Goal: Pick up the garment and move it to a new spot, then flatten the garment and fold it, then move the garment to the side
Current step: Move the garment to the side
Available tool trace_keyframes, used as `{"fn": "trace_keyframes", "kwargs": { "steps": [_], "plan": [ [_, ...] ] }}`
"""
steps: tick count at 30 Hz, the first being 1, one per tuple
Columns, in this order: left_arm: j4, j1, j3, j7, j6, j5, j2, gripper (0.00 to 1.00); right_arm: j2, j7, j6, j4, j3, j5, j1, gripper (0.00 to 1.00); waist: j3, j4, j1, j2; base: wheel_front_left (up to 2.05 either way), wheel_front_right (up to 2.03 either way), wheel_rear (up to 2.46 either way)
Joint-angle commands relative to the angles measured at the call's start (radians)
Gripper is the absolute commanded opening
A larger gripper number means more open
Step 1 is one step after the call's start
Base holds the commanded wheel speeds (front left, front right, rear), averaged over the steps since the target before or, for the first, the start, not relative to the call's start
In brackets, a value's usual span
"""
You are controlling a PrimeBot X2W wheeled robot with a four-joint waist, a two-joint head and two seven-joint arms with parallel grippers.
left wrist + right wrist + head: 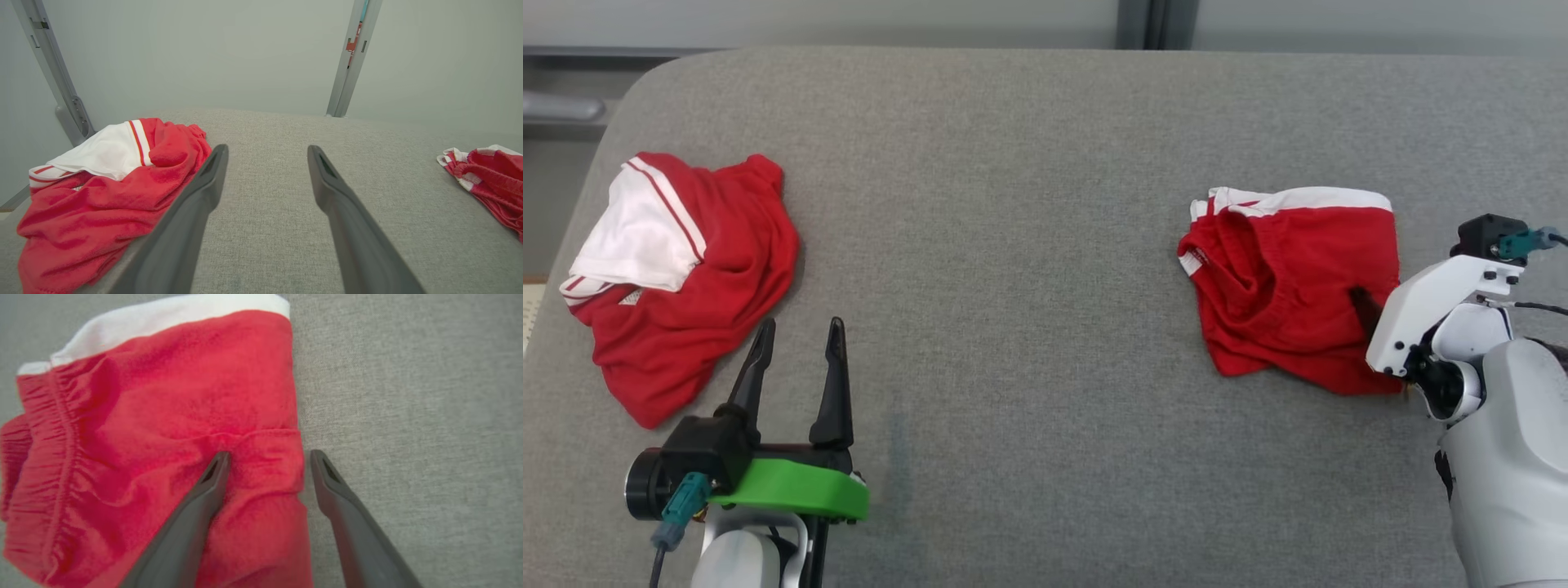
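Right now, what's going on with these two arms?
Two red-and-white cloths lie apart on the grey padded surface. The left tool is open beside the crumpled jersey and holds nothing. The right tool, also open, straddles the edge of the smaller red cloth, half over fabric and half over bare surface. Nothing is gripped or lifted yet.

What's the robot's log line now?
left jaws open near jersey | right jaws open astride smaller red cloth edge | jersey crumpled, not lifted
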Motion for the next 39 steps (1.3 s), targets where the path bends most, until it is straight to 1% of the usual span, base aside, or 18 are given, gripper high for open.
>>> {"fn": "trace_keyframes", "kwargs": {
  "steps": [1,3,4,5,7,9,13,17,21,23,25,30,34,36,39],
  "plan": [
    [-0.004,-0.016,0.0,0.0,-0.003,0.003,0.003,1.0,-0.002,0.009,-0.001,0.027,-0.002,0.001,-0.012,1.0,0.043,0.032,0.0,-0.0001,0.0,0.0,0.0],
    [-0.007,-0.024,0.002,0.0,-0.003,0.007,0.003,1.0,0.005,0.041,-0.001,0.077,0.007,0.012,-0.03,1.0,0.052,0.029,0.0,-0.0001,0.0,0.0,0.0],
    [-0.008,-0.027,0.002,0.0,-0.003,0.008,0.003,1.0,0.009,0.062,-0.001,0.101,0.032,0.017,-0.034,0.2,0.056,0.024,0.0,-0.0001,0.0,0.0,0.0],
    [-0.009,-0.03,0.003,0.0,-0.003,0.008,0.003,1.0,0.009,0.078,0.0,0.114,0.051,0.024,-0.038,0.0,0.061,0.018,0.0,-0.0001,0.0,0.0,0.0],
    [-0.012,-0.032,0.005,0.0,-0.003,0.008,0.009,1.0,-0.009,0.105,-0.001,0.124,0.11,0.03,-0.05,0.0,0.068,-0.004,0.0,-0.0001,0.0,0.0,0.0],
    [-0.015,-0.035,0.006,0.0,-0.003,0.008,0.017,1.0,-0.056,0.104,-0.002,0.108,0.16,0.025,-0.069,0.0,0.073,-0.033,0.0,-0.0001,0.0,0.0,0.0],
    [-0.037,-0.042,0.01,0.0,-0.003,0.019,0.02,1.0,-0.179,0.121,-0.003,0.056,0.278,0.031,-0.113,0.0,0.08,-0.109,0.0,-0.0001,0.0,0.0,0.0],
    [-0.062,-0.055,0.0,0.0,-0.003,0.02,0.024,1.0,-0.32,0.129,-0.001,-0.001,0.39,0.02,-0.166,0.0,0.093,-0.195,0.0,-0.0001,0.0,0.0,0.0],
    [-0.103,-0.077,-0.018,0.0,-0.003,0.034,0.044,1.0,-0.452,0.092,-0.002,-0.03,0.501,0.005,-0.204,0.0,0.124,-0.264,0.0,-0.0001,0.0,0.0,0.0],
    [-0.109,-0.089,-0.039,0.0,-0.003,0.039,0.053,1.0,-0.501,0.061,-0.002,-0.027,0.542,0.012,-0.225,0.0,0.144,-0.285,0.0,-0.0001,0.0,0.0,0.0],
    [-0.114,-0.101,-0.052,0.0,-0.003,0.042,0.063,1.0,-0.531,0.025,-0.001,-0.021,0.571,0.015,-0.244,0.0,0.166,-0.301,0.0,-0.0001,0.0,0.0,0.0],
    [-0.13,-0.127,-0.076,0.0,-0.003,0.047,0.09,1.0,-0.599,-0.111,-0.002,0.021,0.591,-0.007,-0.281,0.0,0.224,-0.316,0.0,-0.0001,0.0,0.0,0.0],
    [-0.141,-0.135,-0.086,0.0,-0.003,0.046,0.114,1.0,-0.602,-0.218,-0.002,0.091,0.564,-0.035,-0.302,0.0,0.258,-0.314,0.0,-0.0001,0.0,0.0,0.0],
    [-0.145,-0.138,-0.089,0.0,-0.003,0.047,0.12,1.0,-0.607,-0.272,-0.002,0.137,0.535,-0.062,-0.311,0.0,0.268,-0.311,0.0,-0.0001,0.0,0.0,0.0],
    [-0.145,-0.141,-0.093,0.0,-0.003,0.048,0.13,1.0,-0.597,-0.348,-0.002,0.203,0.495,-0.095,-0.319,0.0,0.278,-0.304,0.0,-0.0001,0.0,0.0,0.0]
  ]
}}
